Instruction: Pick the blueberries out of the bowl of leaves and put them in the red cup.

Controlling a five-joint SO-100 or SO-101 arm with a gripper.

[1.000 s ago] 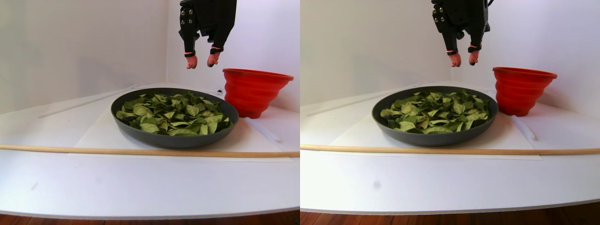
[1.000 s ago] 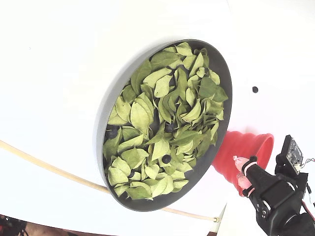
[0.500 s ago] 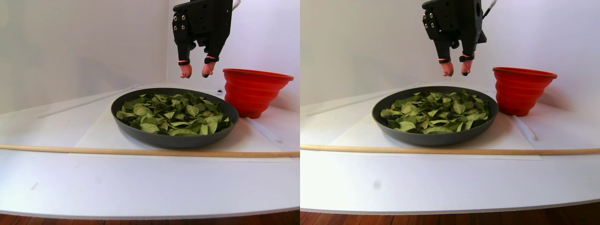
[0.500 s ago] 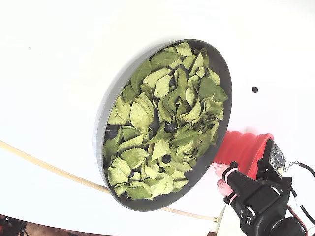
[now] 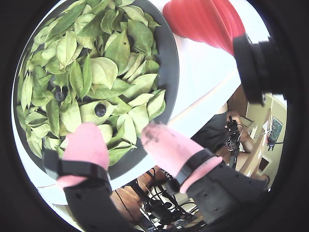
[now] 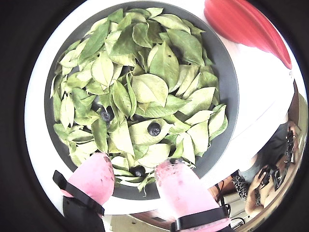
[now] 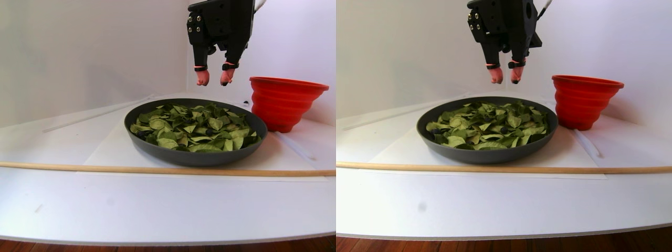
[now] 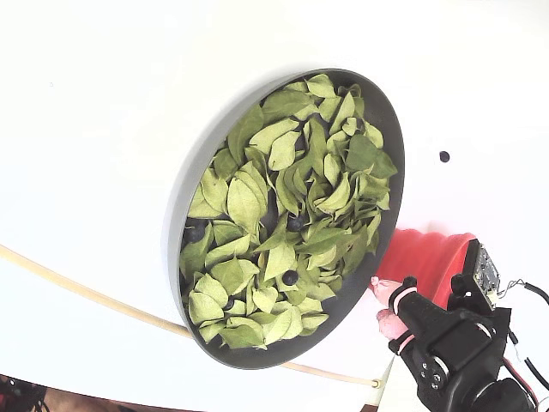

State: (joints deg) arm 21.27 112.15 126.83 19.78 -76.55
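Observation:
The dark grey bowl (image 7: 194, 157) (image 8: 182, 193) holds many light-green leaves (image 6: 154, 87) (image 8: 257, 197). Dark blueberries (image 6: 154, 128) (image 5: 100, 109) (image 8: 290, 277) peek out between them, and another berry (image 6: 138, 170) lies near the rim. The red cup (image 7: 283, 102) (image 8: 422, 257) (image 5: 203, 19) stands just beside the bowl. My gripper (image 7: 214, 81) (image 8: 380, 302) (image 6: 136, 162) (image 5: 125, 137) hangs nearly closed and empty well above the bowl's rim on the cup side. Its pink fingertips (image 6: 96, 174) are clear of the leaves.
A thin wooden stick (image 7: 157, 169) (image 8: 86, 292) lies across the white table in front of the bowl. A flat black dot (image 8: 444, 156) marks the table beyond the cup. White walls (image 7: 79, 47) close in behind.
The gripper has moved from beside the cup toward the bowl, leftward in the stereo pair view, and a little lower. It stayed nearly closed and empty.

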